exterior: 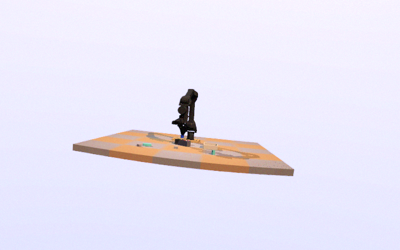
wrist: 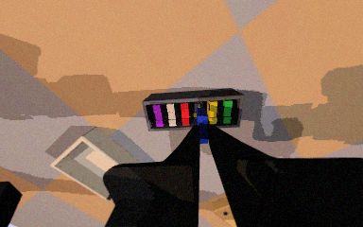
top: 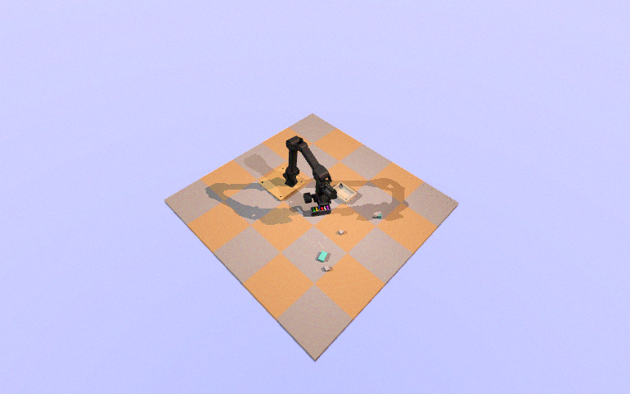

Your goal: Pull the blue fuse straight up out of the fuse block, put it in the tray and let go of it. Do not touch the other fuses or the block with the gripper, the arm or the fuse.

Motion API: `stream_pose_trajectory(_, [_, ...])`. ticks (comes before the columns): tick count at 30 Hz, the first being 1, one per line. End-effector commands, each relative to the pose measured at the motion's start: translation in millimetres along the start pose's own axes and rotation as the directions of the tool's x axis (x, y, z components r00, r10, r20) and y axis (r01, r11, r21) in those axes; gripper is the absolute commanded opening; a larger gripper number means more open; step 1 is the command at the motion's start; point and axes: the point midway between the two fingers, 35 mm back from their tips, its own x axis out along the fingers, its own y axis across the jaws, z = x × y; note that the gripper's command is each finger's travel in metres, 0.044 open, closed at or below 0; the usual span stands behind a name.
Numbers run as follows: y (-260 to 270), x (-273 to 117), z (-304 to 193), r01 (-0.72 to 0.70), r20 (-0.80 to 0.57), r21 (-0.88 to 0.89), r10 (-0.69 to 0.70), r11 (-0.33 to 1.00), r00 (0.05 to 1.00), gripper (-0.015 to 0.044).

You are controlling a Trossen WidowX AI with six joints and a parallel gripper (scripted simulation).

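Claw (exterior: 182, 134) (wrist: 202, 129) gripping blue fuse (exterior: 182, 136) (wrist: 202, 119)

Its dark fingers hide part of the fuse; the tray's (wrist: 68, 177) near right side is covered too.

A small blue fuse (exterior: 182, 136) (wrist: 203, 129) is hanging upright above the fuse block (top: 320, 213) (exterior: 182, 142) (wrist: 194, 96), pinched in the gripper (top: 320, 204) (exterior: 182, 134) (wrist: 202, 129). The dark, oblong block is sitting level, holding purple, whitish, red, yellow and green fuses in a row. The shallow, cream, rectangular tray (top: 351, 199) (exterior: 210, 147) (wrist: 67, 151) is lying flat nearby, apart from the block.
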Motion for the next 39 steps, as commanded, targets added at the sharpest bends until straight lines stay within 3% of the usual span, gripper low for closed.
stream_pose_trajectory(1, [0, -5, 1, -0.001, 0.008, 0.006, 0.001, 1.0, 1.0, 0.0])
stream_pose_trajectory(20, [1, -24, 1, -0.001, 0.008, 0.006, 0.001, 1.0, 1.0, 0.0])
stream_pose_trajectory(39, [98, -27, -37, -0.012, 0.006, 0.006, 0.012, 1.0, 1.0, 0.0])
